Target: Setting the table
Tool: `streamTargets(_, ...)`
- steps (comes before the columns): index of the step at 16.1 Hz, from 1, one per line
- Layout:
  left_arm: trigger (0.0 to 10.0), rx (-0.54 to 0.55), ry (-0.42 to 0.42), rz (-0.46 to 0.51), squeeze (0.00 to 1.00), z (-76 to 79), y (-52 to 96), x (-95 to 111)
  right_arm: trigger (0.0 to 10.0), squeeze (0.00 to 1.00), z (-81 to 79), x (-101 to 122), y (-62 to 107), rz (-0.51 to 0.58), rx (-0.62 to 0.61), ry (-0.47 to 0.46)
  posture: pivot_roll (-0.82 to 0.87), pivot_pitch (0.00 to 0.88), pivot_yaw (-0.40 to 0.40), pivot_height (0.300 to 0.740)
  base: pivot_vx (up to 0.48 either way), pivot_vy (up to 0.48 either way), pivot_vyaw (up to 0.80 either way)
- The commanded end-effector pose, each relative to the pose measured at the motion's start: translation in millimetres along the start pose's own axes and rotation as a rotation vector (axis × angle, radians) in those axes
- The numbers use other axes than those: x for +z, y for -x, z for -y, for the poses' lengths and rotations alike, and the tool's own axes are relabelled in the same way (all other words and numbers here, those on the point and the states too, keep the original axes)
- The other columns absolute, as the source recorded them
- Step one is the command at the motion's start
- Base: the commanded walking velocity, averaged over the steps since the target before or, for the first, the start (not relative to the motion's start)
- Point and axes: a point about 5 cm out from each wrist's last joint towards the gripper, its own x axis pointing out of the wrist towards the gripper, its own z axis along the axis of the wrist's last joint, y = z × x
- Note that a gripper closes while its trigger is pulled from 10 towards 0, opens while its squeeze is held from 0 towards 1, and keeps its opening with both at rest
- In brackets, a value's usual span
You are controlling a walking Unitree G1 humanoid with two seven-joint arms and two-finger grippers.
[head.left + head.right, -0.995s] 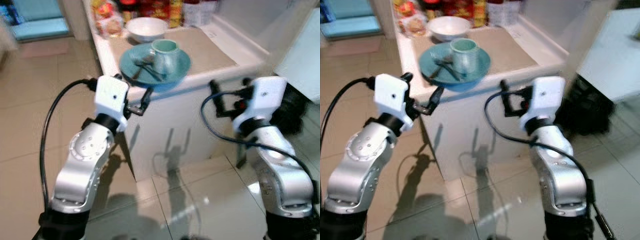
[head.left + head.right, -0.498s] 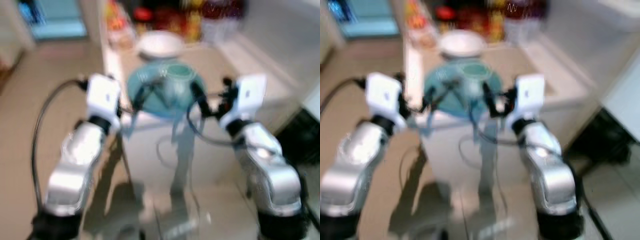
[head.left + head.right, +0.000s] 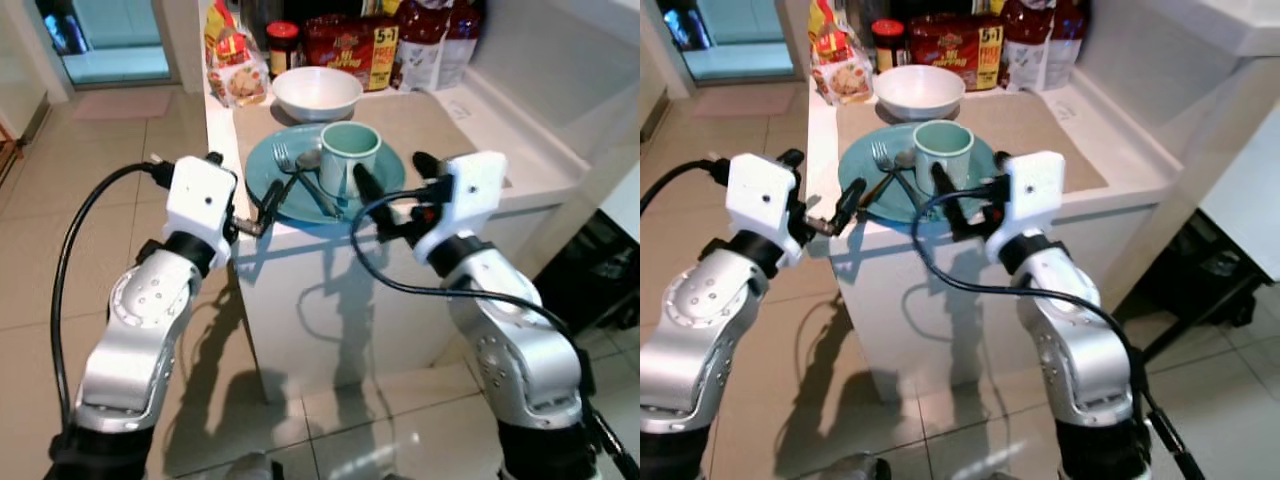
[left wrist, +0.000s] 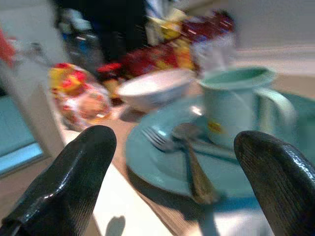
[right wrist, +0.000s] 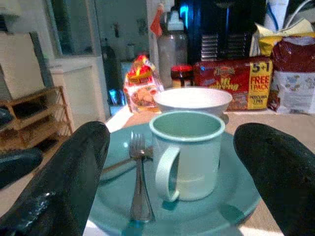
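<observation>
Kitchen corner with white counter [image 3: 300, 290] on beige tiled floor [image 3: 40, 270]
Pale wall [image 3: 560, 60] rises beside the counter; a blue-lit doorway [image 3: 110, 40] opens beyond; wooden shelf [image 5: 34, 118] nearby

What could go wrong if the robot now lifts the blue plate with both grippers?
The pale green mug, metal fork and spoon lie loose on the round blue plate; a tilt may slide them off. The plate sits at the counter edge, and the white bowl stands close behind.

Left wrist view blurred; plate [image 4: 162, 162] cut off at edge; packet [image 4: 81, 98] labels unreadable
</observation>
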Motion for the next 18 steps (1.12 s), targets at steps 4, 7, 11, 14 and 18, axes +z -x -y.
streamTargets(4, 10.0, -0.247, 0.021, -0.011, 0.00, 21.6, 10.8, -1.0, 10.0, 0.00, 9.0, -13.5, -17.2, -0.085, -0.123, 0.070, 0.12, 0.065, -0.027, 0.740, 0.000, 0.000, 0.00)
streamTargets(7, 10.0, -0.293, 0.026, -0.022, 0.00, 23.4, 13.8, -2.9, 10.0, 0.00, 7.7, -23.5, -26.9, -0.116, -0.101, 0.039, 0.12, 0.065, -0.024, 0.740, 0.000, 0.000, 0.00)
streamTargets(11, 10.0, -0.310, 0.023, -0.023, 0.00, 22.2, 14.7, -2.0, 10.0, 0.00, 8.3, -28.8, -42.4, -0.125, -0.070, 0.034, 0.12, 0.065, -0.023, 0.740, 0.000, 0.000, 0.00)
streamTargets(14, 10.0, -0.319, 0.021, -0.023, 0.00, 22.0, 15.5, -1.5, 10.0, 0.00, 8.3, -27.7, -53.7, -0.117, -0.060, 0.044, 0.14, 0.063, -0.023, 0.740, 0.000, 0.000, 0.00)
streamTargets(18, 10.0, -0.337, 0.022, -0.016, 0.00, 23.5, 17.4, 0.9, 10.0, 0.00, 0.7, -25.1, -59.9, -0.099, 0.011, 0.055, 0.14, 0.065, -0.026, 0.740, 0.000, 0.000, 0.00)
